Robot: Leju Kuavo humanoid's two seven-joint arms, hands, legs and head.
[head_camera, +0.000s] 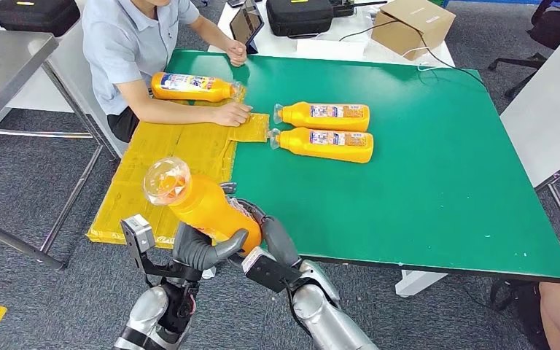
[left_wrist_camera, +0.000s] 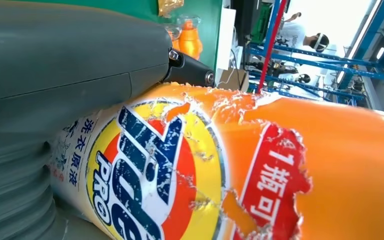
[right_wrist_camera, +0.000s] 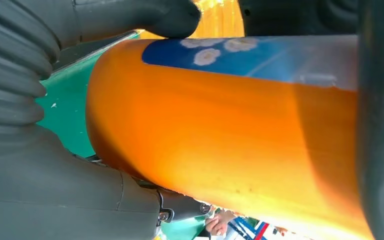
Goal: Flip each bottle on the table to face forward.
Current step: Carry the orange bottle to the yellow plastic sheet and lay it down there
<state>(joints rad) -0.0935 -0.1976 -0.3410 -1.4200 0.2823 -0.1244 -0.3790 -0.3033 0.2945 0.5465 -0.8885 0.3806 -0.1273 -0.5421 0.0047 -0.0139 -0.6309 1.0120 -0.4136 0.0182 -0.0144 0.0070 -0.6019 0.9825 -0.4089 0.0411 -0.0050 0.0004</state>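
Head view: the held detergent bottle (head_camera: 204, 206) is lifted above the near edge of the green table (head_camera: 437, 182), between both hands; its long axis tilts, the clear cap up and to the left.
Left hand (head_camera: 203, 249): it clasps the bottle's base from below.
Right hand (head_camera: 271, 239): it presses the base from the other side.
Other bottles: two lying bottles (head_camera: 326, 128) are side by side ahead; a person's bottle (head_camera: 189, 87) lies by a person's arm.
Left wrist view: the printed front label (left_wrist_camera: 155, 170) is turned toward this camera.
Right wrist view: the thumb (right_wrist_camera: 145, 17) touches the blue printed label.
Room: grey carpet, neighbouring tables.
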